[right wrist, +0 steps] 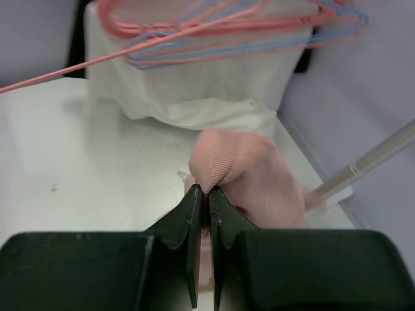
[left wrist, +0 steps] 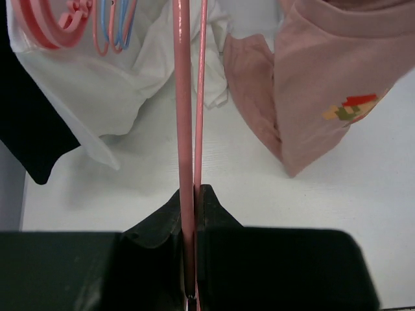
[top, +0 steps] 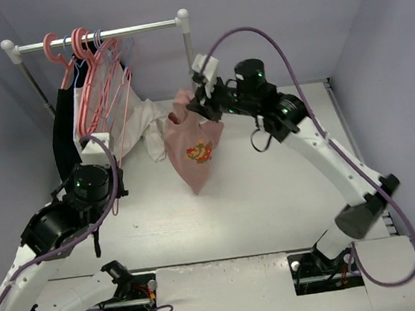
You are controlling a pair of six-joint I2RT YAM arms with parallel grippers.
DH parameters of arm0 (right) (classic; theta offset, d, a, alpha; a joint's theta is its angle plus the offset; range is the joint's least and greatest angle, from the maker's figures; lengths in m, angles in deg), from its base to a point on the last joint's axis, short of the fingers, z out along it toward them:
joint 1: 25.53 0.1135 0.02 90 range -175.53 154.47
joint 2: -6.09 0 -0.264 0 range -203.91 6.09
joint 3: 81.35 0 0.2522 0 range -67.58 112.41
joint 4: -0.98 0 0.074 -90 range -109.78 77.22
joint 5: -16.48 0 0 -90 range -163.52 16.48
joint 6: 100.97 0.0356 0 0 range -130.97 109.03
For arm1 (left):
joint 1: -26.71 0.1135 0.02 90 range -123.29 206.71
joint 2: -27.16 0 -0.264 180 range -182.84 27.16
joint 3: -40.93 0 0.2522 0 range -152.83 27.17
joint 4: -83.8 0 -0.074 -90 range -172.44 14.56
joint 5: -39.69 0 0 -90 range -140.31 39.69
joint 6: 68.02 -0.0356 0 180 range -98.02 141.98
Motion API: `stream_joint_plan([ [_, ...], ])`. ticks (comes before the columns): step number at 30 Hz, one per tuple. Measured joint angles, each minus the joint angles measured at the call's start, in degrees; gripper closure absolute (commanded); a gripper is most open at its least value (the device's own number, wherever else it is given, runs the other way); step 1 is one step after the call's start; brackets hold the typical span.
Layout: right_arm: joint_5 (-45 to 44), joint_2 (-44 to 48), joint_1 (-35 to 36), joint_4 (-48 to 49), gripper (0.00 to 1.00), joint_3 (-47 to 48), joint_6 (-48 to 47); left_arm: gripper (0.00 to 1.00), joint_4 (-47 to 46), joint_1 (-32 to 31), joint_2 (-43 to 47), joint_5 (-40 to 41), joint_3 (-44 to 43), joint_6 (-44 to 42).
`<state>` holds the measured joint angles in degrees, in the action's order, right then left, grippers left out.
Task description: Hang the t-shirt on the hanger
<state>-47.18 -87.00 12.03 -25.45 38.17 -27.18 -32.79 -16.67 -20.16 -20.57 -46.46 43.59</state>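
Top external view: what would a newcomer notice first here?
The pink t-shirt dangling over mid-table, pinched at its top by the right gripper. Next, the left gripper clamped on the thin pink hanger, beside the crowded rack at rear left.

**A:** quick tally? I see one pink t-shirt (top: 196, 153), one white garment (top: 140, 125), one black garment (top: 63, 142).

**B:** yep, plus left arm (top: 51, 233) and right arm (top: 335, 160), so two, and one rail (top: 133, 30). hangers (top: 102, 85) overlap too much, can't count em.

Matt soft cloth t-shirt (top: 196, 153) — glossy smooth hanger (left wrist: 185, 129)
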Motion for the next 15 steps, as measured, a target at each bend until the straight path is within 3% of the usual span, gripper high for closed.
stream_joint_plan([
  [3, 1.7, 9.8, 0.1, 2.7, 1.00, -10.7, -1.2, 1.00, 0.7, 0.0, 1.8, -1.1, 0.3, 0.1],
  [7, 0.5, 18.5, -5.2, 8.0, 1.00, -32.4, 2.1, 1.00, 0.8, 0.0, 3.4, -5.1, 2.3, 0.3],
  [11, -3.2, 11.3, -9.5, 11.9, 1.00, -47.3, 6.8, 1.00, 0.2, 0.0, 3.0, -10.8, 7.4, 2.4],
  [15, -5.7, 2.9, -9.7, 12.4, 1.00, -54.0, 11.1, 1.00, -1.8, -0.5, 2.9, -16.2, 14.3, 5.1],
])
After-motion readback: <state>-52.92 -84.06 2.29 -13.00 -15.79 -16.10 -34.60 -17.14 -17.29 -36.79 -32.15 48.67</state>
